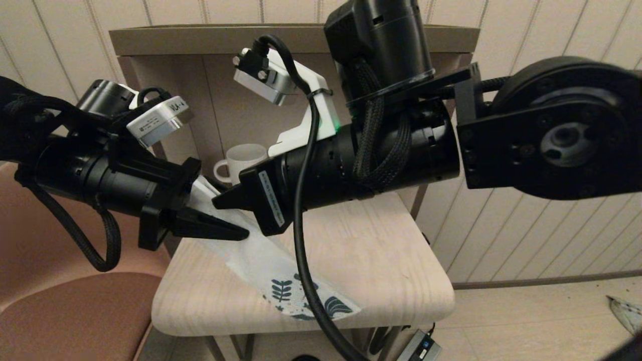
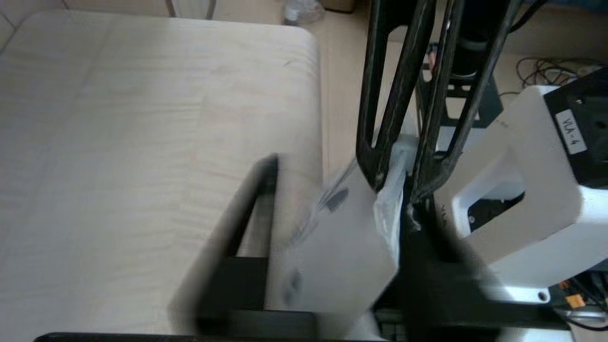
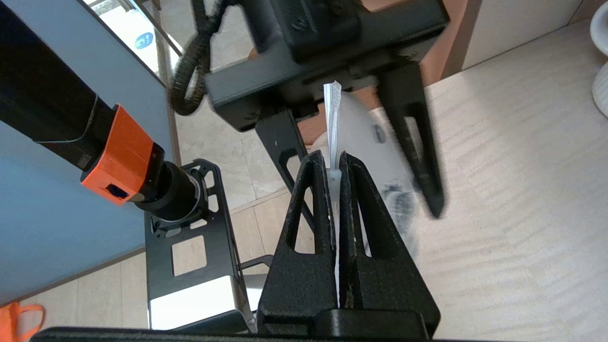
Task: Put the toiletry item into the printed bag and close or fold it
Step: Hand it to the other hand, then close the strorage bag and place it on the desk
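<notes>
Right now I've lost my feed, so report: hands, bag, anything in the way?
Right hand shut on the printed bag edge. Left hand open around the same end. Bag's leafy end on the table. Tube not visible. Mug behind, clear.

Pale wood table (image 1: 381, 250), brown chair (image 1: 65, 311), panelled wall (image 1: 526, 35)

Bag (image 1: 261, 260) white w/ dark teal leaf prints at one end. Mug (image 1: 241, 159) white. Table (image 1: 381, 250) pale wood grain. Both grippers (image 1: 220, 228) black.
</notes>
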Controlling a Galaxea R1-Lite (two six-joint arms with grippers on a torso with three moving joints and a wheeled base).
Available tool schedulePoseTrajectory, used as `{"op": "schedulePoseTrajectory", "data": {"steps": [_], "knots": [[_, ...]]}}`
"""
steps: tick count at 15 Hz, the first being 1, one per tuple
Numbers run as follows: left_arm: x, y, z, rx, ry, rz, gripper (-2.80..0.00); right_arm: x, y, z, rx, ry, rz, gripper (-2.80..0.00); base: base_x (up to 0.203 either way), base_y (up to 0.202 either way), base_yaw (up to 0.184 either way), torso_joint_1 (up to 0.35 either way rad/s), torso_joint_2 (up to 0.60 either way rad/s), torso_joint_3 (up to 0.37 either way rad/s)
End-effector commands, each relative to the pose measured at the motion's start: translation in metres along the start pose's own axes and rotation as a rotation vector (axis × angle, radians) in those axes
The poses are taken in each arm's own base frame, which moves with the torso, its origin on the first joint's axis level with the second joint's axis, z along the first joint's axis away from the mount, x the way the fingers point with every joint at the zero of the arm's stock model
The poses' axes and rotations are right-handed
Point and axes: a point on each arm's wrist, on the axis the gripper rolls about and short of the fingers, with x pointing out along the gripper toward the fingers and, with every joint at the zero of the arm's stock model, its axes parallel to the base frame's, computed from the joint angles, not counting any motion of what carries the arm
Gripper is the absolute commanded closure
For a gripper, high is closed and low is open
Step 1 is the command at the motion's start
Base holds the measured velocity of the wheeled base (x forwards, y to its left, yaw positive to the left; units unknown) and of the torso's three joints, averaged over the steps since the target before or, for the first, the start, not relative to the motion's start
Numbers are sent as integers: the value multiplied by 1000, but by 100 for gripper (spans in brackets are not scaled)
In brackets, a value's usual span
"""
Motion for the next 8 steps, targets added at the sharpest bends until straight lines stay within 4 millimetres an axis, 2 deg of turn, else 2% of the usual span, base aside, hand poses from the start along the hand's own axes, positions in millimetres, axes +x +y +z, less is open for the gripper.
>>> {"op": "schedulePoseTrajectory", "data": {"steps": [1, 8], "knots": [[-1, -4, 0, 1, -7, -9, 0, 2, -1, -2, 1, 7, 4, 0, 0, 0, 0, 0, 0, 0], [-4, -9, -10, -31, -41, -36, 0, 13, -5, -5, 4, 22, 2, 0, 0, 0, 0, 0, 0, 0]]}}
